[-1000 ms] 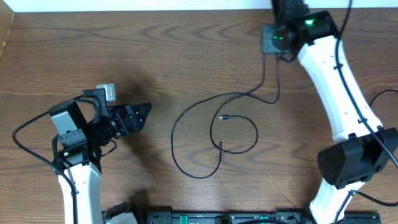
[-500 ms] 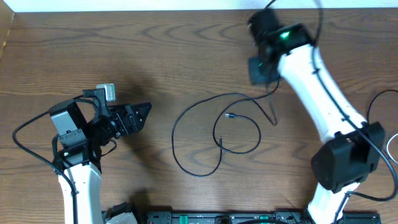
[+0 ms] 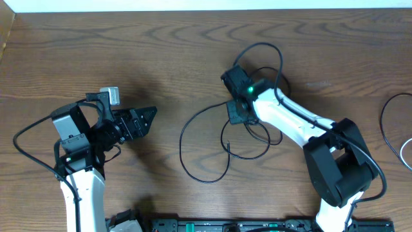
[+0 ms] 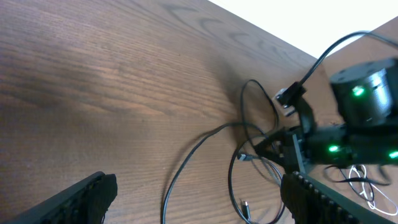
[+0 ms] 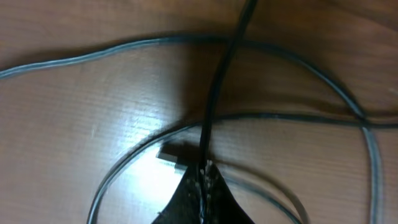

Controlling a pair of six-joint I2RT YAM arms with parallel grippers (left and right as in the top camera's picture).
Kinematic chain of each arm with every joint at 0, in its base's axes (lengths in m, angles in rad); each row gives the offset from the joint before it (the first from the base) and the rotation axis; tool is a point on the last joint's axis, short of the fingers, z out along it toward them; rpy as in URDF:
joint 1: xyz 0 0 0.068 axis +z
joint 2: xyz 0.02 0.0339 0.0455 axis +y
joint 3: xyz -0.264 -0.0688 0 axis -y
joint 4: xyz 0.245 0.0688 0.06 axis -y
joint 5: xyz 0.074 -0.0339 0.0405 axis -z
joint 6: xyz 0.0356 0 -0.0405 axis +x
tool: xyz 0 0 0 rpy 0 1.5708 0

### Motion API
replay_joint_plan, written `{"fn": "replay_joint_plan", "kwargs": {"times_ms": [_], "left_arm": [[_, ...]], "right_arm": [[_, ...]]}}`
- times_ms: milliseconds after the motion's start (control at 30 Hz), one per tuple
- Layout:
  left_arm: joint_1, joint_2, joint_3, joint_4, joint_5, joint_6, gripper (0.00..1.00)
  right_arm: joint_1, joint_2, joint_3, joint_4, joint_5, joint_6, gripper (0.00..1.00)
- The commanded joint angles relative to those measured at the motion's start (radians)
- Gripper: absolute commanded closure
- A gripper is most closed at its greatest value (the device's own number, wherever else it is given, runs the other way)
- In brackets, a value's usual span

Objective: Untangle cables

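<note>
Status: not done, I'd say early to mid.

- right tool [image 5: 202,179]: jaws fully closed, pinching the black cable [image 5: 224,74] partway along its length. It sits mid-worktop [image 3: 129,51], right on top of the tangle.
- left tool [image 3: 147,122]: jaws wide open and holding nothing, parked at the left, well apart from the cable.
- The black cable lies centre-worktop in loose loops. It crosses itself at least twice near the right tool, with one big open loop towards the left. No straight run yet, so those crossings are what's left to clear.
- At the far right edge, well apart from the centre tangle: a second black cable [image 3: 384,119] and a pale cable [image 3: 403,153]. Both are cut off by the frame, so I can't tell whether they're clear of each other. They look set aside, which would be the finished share.

Count:
- cables: 3 visible (2 black, 1 pale)
- plug ends seen: 2
- tools: 2
</note>
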Motion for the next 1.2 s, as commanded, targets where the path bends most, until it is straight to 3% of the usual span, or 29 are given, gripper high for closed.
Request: {"fn": "replay_joint_plan", "kwargs": {"times_ms": [0, 200, 433, 533, 800, 933, 1167], "left_arm": [[0.005, -0.001, -0.003, -0.002, 0.016, -0.001, 0.11], [0.005, -0.001, -0.003, -0.002, 0.016, 0.0, 0.11], [0.005, -0.001, -0.003, -0.002, 0.016, 0.0, 0.11], [0.005, -0.001, -0.003, -0.002, 0.016, 0.0, 0.11], [0.005, -0.001, -0.003, -0.001, 0.015, 0.007, 0.11], [0.005, -0.001, -0.003, -0.001, 0.008, 0.007, 0.11], [0.005, -0.001, -0.003, 0.01, 0.008, 0.007, 0.11]], "right_arm": [[-0.008, -0.017, -0.082, 0.083, 0.001, 0.037, 0.99], [-0.012, -0.017, -0.098, 0.111, 0.027, 0.018, 0.98], [-0.025, -0.017, -0.098, 0.152, 0.069, 0.003, 0.74], [-0.036, -0.017, -0.098, 0.148, 0.068, -0.027, 0.69], [-0.041, -0.017, -0.098, 0.14, 0.02, -0.275, 0.68], [-0.051, -0.017, -0.098, 0.143, 0.019, -0.382, 0.6], [-0.09, -0.017, -0.097, 0.146, -0.033, -0.514, 0.54]]}}
